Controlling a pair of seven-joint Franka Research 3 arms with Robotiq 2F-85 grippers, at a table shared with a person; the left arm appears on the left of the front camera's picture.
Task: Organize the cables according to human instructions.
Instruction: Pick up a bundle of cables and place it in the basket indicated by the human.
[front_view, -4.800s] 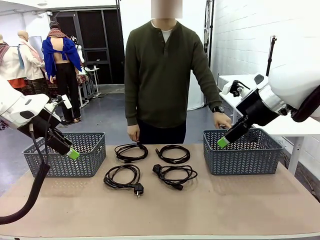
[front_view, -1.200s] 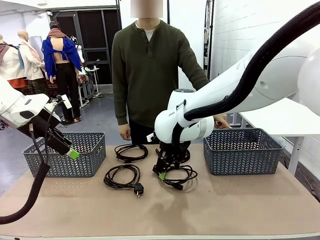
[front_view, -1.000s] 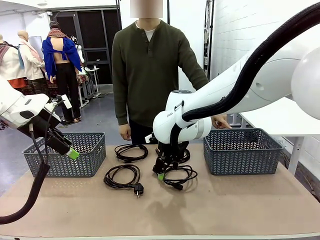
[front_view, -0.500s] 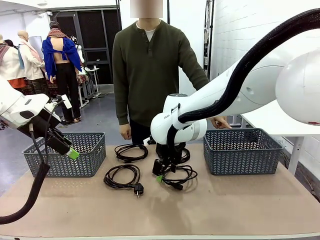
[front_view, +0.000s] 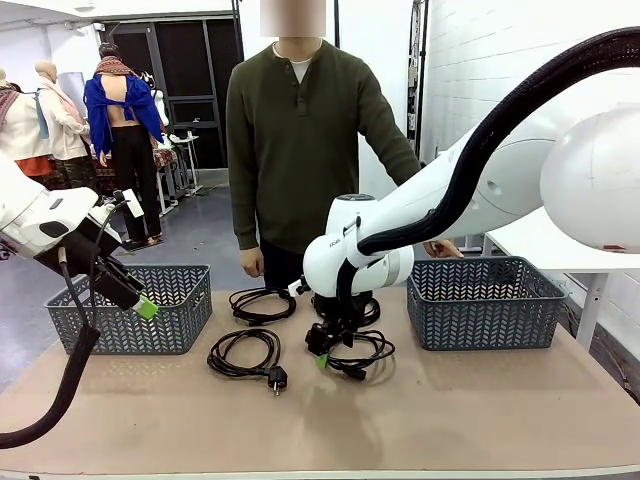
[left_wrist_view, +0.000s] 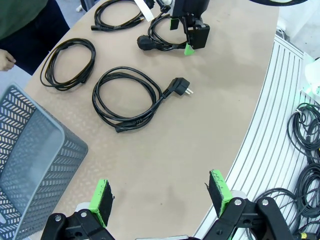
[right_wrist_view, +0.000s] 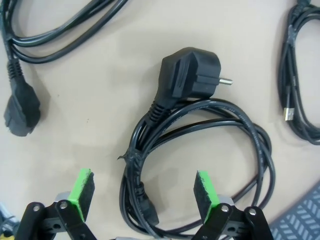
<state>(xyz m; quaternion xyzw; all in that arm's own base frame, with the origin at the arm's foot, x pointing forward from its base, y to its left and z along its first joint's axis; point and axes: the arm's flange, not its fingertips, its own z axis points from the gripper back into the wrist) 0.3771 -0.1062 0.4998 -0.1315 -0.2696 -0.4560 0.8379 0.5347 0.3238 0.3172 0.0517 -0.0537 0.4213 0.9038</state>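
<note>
Several black coiled cables lie mid-table: a back-left cable (front_view: 262, 303), a front-left cable (front_view: 243, 352) with its plug toward me, a back-right cable (front_view: 371, 313) partly behind the arm, and a front-right cable (front_view: 360, 352). My right gripper (front_view: 320, 351) hangs open just above the front-right cable's left end. In the right wrist view that cable (right_wrist_view: 210, 145) and its round plug (right_wrist_view: 192, 77) lie ahead of the right gripper (right_wrist_view: 144, 192), with its bundled strands between the green pads. My left gripper (front_view: 143, 303) is open and holds nothing, hovering before the left basket; the left wrist view shows it (left_wrist_view: 160, 195) high over the table.
Two grey baskets stand on the table, the left basket (front_view: 130, 325) and the right basket (front_view: 485, 310). The person stands at the far side with one hand (front_view: 443, 247) behind the right basket. Spare cables (left_wrist_view: 305, 165) lie beyond the table's rail.
My right arm, earlier over the right basket, now stands over the front-right cable and has sunk slightly in the last second. The left arm has not moved.
</note>
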